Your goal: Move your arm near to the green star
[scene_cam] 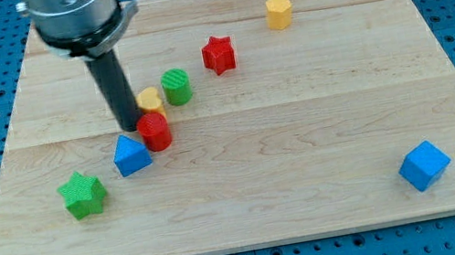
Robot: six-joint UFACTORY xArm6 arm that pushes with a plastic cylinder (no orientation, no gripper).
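Green star (83,194) lies flat on the wooden board (306,151), near the board's lower left corner in the view. Up and to the right of the green star, just beside it but apart, sits a blue triangular block (130,154). Farther up-right from the star is a red cylinder (155,131), touching or nearly touching the blue block, then a yellow block (150,99) partly hidden by the rod, a green cylinder (176,87), a red star (218,55) and a yellow hexagonal block (279,11). A blue cube (424,165) lies far to the star's right. My tip (131,126) rests above and right of the green star, just beside the red cylinder. No claw is fitted, only a rod.
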